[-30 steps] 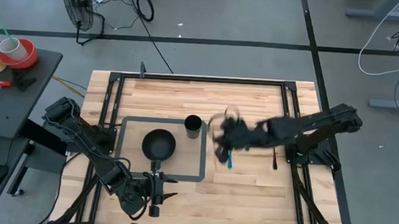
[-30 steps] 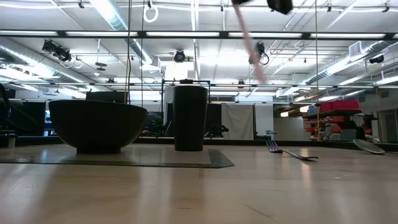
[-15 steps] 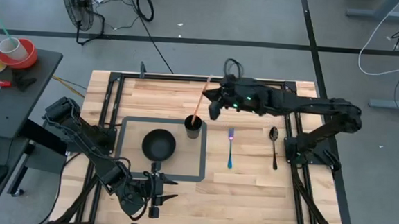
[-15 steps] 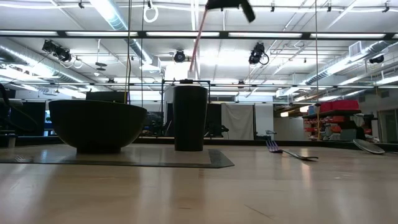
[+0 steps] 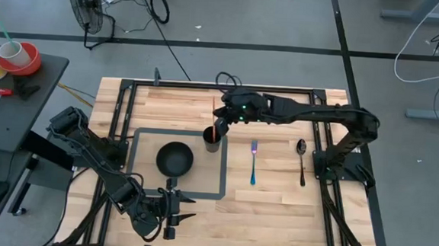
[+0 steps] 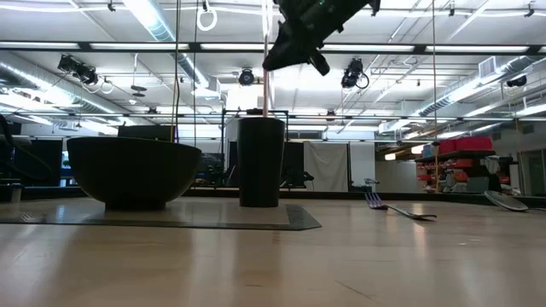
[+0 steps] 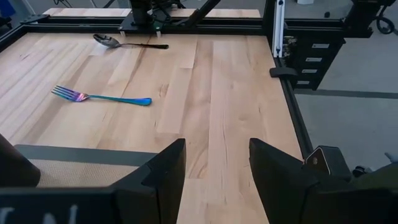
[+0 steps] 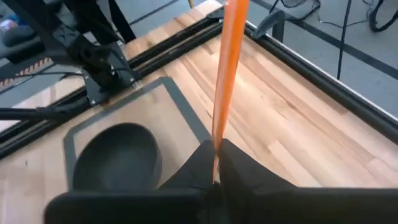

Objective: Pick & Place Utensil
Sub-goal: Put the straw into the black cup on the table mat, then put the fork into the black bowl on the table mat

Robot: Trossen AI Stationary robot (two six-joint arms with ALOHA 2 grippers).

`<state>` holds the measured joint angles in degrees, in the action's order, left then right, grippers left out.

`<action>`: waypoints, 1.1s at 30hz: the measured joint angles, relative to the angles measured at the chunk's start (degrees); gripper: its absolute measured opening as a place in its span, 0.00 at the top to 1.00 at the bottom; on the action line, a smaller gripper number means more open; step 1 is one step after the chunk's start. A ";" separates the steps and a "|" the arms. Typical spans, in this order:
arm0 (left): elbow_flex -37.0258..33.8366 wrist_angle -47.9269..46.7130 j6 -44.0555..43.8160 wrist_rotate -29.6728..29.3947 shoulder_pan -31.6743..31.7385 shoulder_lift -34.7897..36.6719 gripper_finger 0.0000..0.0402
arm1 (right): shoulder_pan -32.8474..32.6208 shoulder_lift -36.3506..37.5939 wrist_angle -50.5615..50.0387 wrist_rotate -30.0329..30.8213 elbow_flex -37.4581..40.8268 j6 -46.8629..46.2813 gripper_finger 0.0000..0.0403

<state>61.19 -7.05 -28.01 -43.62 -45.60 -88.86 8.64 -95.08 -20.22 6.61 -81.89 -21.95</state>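
A thin orange-pink utensil (image 6: 266, 81) stands upright over the tall black cup (image 5: 212, 138), (image 6: 260, 162). Its lower end reaches the cup's mouth. My right gripper (image 5: 226, 117), (image 6: 290, 51) hovers just above the cup and is shut on the utensil. The cup stands on the grey-bordered mat (image 5: 144, 133) beside a black bowl (image 5: 174, 159), (image 8: 118, 155). My left gripper (image 5: 171, 214), (image 7: 214, 174) waits open near the table's near edge, touching nothing. My right gripper pinches the utensil's shaft (image 8: 216, 146) between its two fingers, which lie across it. It comes slanting down from the table's right. The utensil is upright: its upper part (image 8: 231, 37) rises past the gripper and its lower end (image 6: 266, 111) is at the cup's mouth.
A blue-purple fork (image 5: 253, 162), (image 7: 99, 97) and a dark spoon (image 5: 301, 160), (image 7: 127, 43) lie flat on the bare wood to the right of the mat. Black frame rails (image 5: 322, 137) run along the table's sides.
My right gripper has swung from above the fork toward the far edge and then left, ending over the cup. The utensil it carries has turned from a slant to upright, and its lower end has come down to the cup's mouth.
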 joint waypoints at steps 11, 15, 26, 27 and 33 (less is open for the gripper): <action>0.00 -0.04 0.02 0.41 0.00 -0.02 0.55 | -0.18 1.42 -2.16 -0.05 0.00 2.55 0.60; 0.00 -0.09 0.13 0.42 -0.02 -0.02 0.55 | -1.73 4.78 -8.42 2.07 0.00 3.89 0.48; 0.00 -0.13 2.13 0.40 0.44 -0.02 0.55 | -16.34 6.17 -32.60 19.36 2.77 -23.06 0.39; 0.00 -0.13 2.12 0.39 0.46 -0.02 0.55 | -17.58 5.93 -32.73 19.37 4.30 -27.06 0.39; 0.00 -0.17 2.32 0.41 0.44 -0.02 0.55 | -22.11 5.80 -28.76 20.62 16.89 -46.73 0.40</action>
<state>61.19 -7.22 -25.69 -43.20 -45.17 -88.88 -13.47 -89.27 -48.98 27.23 -65.00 -68.68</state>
